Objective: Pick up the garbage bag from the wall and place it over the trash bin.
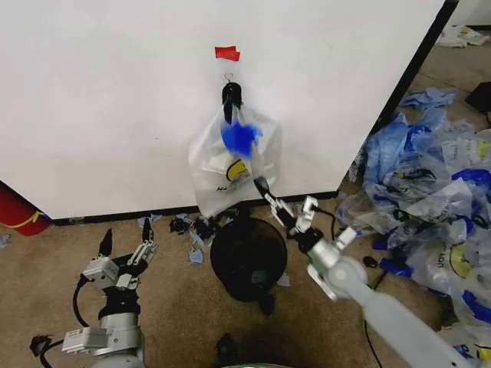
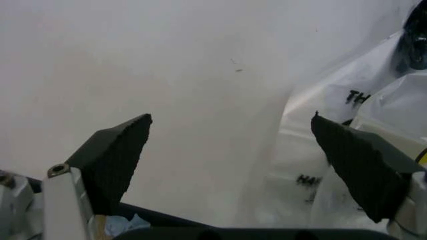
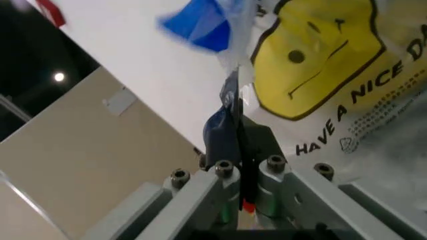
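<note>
Bag first: the thin see-through whitish plastic garbage bag (image 1: pixel 234 165) w/ a yellow smiley face, black letters & blue-edged handles hung on the big plain white wall (image 1: pixel 115 100). Its top was held by a black clip hung from a small metal hook (image 1: pixel 228 77), just under a little red tape strip (image 1: pixel 227 53). The bag's bottom hung just above the small round black trash bin (image 1: pixel 248 257), which stood on the brown carpet floor (image 1: pixel 176 307) near the wall's black baseboard (image 1: pixel 115 215).

The right gripper (image 1: pixel 263 186) reached up from the right side to the bag's lower right part. In the right wrist view its black fingers (image 3: pixel 257 142) were squeezed tight together on a bit of the bag's blue-edged plastic, right next to the yellow smiley face (image 3: pixel 317 55) & the words "HAVE A NICE".

The left gripper (image 1: pixel 126 239) was low on the left, over the carpet, apart from the bag & the bin. Its two black fingertips (image 2: pixel 117 150) were spread wide w/ nothing between them. In the left wrist view it faced the white wall, w/ the bag off to one side.

Small blue plastic scraps (image 1: pixel 192 226) lay on the carpet by the bin. A big pile of other plastic bags (image 1: pixel 430 199) lay on the floor to the right. A red cylinder w/ a yellow band (image 1: pixel 19 212) stood at the far left by the wall.
</note>
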